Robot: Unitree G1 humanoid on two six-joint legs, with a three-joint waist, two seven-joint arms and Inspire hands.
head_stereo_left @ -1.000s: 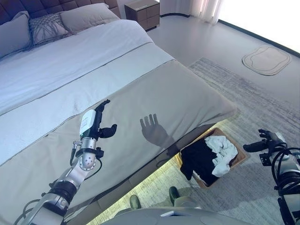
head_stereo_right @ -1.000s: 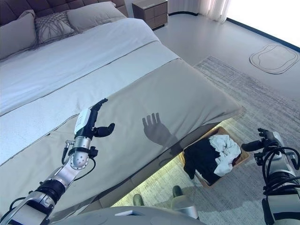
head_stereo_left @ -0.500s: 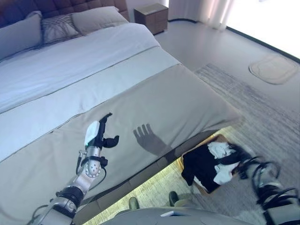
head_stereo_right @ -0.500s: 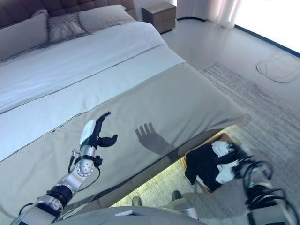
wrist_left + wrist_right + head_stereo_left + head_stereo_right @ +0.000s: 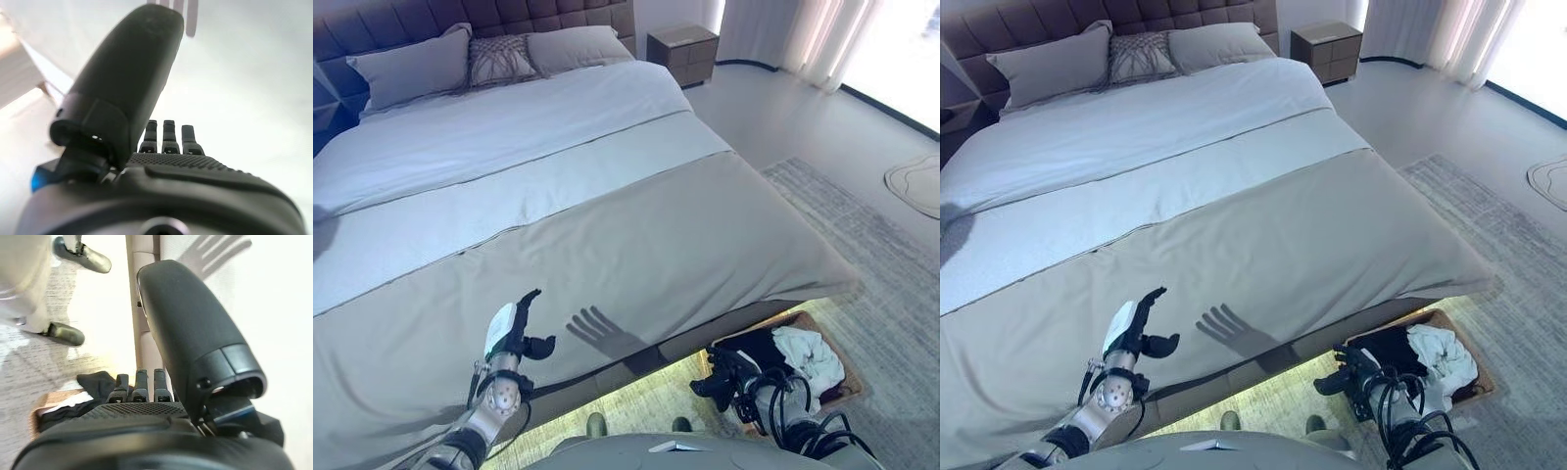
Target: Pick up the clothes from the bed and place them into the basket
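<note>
The black and white clothes [image 5: 783, 351] are lying in the shallow wooden basket [image 5: 847, 390] beside the grey-covered bed [image 5: 607, 225] — none are showing on it. Left hand [image 5: 511, 333] and right hand [image 5: 720, 370] are hanging open, empty — scan the bedcover before reaching.

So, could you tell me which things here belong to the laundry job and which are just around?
Job: bed; basket holding black and white clothes; left hand; right hand.

Around: pillows; nightstand; rug; curtains.
</note>
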